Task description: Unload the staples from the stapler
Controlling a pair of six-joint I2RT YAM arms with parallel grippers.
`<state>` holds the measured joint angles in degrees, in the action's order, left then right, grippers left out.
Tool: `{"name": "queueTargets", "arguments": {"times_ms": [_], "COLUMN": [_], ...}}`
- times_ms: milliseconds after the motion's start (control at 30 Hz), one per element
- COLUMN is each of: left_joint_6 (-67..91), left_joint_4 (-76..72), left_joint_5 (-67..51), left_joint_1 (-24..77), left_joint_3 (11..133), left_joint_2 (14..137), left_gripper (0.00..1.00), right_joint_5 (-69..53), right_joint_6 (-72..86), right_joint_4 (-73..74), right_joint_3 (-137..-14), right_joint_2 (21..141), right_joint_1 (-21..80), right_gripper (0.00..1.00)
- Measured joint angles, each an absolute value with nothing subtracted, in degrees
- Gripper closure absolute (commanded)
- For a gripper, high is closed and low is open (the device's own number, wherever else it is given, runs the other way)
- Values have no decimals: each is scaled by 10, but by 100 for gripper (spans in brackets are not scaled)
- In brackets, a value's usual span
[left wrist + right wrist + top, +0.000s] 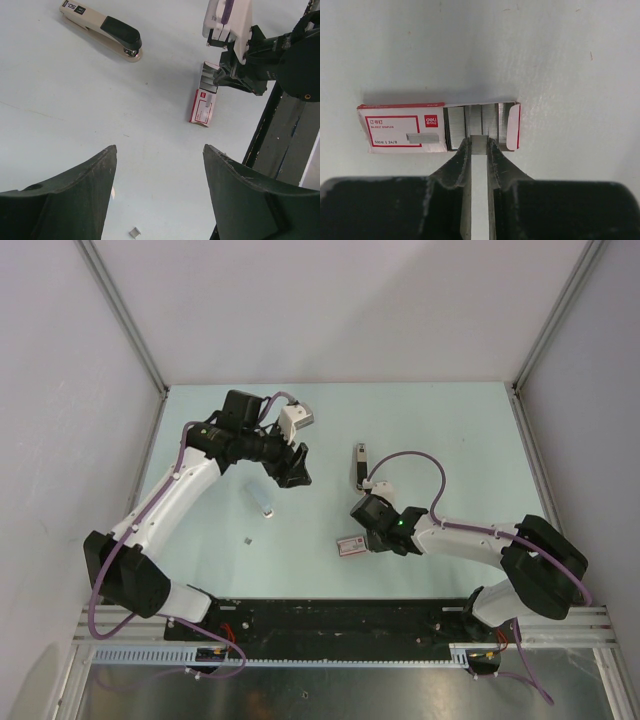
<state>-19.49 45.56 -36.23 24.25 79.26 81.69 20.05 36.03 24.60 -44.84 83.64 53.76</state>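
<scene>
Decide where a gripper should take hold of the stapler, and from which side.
Grip the stapler across its narrow middle, coming down from above. It lies flat on the table, long and slim, with both long flanks exposed. The open left gripper is free.

On my feed I see a pale mint-green flat tabletop (460,430) boxed in by 3 plain matte white panel walls: back wall (340,310), left wall (60,420) and right wall (600,440). 2 silvery aluminium frame posts (120,315) mark the far corners. Along the near edge run a black metal mounting rail (340,618), a white slotted cable duct (300,660) and a dull grey metal sheet (350,695). The light is soft and even, and shadows are faint.
</scene>
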Motion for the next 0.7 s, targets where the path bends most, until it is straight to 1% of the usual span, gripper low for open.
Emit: {"name": "queueTargets", "arguments": {"times_ms": [700], "left_joint_6": [-195], "left_joint_4": [456], "left_joint_5": [-363], "left_joint_1": [243], "left_joint_3": [793], "left_joint_2": [817], "left_gripper": [23], "right_joint_5": [190], "right_joint_6": [360], "right_joint_4": [246], "right_joint_3": [-448], "right_joint_2": [837], "right_joint_1": [538], "right_gripper": [74]}}
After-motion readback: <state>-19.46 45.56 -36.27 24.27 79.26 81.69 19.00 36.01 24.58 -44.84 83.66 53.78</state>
